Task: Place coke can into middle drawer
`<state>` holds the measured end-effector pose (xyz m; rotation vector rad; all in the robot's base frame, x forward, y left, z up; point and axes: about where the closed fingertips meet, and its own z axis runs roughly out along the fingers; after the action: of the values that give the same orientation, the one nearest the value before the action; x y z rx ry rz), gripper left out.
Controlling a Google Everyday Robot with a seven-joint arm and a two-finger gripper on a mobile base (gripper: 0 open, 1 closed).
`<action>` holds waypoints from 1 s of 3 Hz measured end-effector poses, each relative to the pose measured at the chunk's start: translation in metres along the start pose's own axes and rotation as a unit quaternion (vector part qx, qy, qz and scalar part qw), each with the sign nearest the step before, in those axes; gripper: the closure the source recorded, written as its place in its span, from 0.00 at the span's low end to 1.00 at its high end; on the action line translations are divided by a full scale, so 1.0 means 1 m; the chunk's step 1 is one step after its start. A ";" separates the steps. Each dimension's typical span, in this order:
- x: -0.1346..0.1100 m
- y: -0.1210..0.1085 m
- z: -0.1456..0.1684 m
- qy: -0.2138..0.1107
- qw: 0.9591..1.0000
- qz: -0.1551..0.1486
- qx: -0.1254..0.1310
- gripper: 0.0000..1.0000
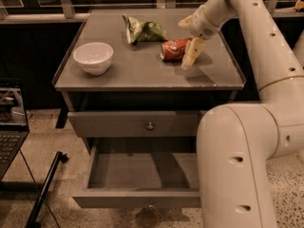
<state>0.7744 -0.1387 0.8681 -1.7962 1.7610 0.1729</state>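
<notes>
End effector (pixel 188 56) beside lying coke can (pixel 172 50), seemingly touching its end.

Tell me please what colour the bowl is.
The bowl is white, camera view; gripper beside the coke can.

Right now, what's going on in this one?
The robot's single arm reaches over the grey cabinet top, with its pincer down at the right end of the small red metal coke can, which lies on its side there. Below, the wide shallow grey middle drawer is pulled open, and the can is not in it yet. A white bowl and a green foil snack bag also sit on the top.
</notes>
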 end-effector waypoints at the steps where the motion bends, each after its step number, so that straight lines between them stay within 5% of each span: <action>1: -0.005 -0.001 0.022 -0.004 1.000 -0.011 -0.015 0.00; 3: -0.005 -0.004 0.025 -0.006 1.000 -0.010 -0.011 0.41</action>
<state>0.7849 -0.1221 0.8521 -1.8254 1.7382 0.1946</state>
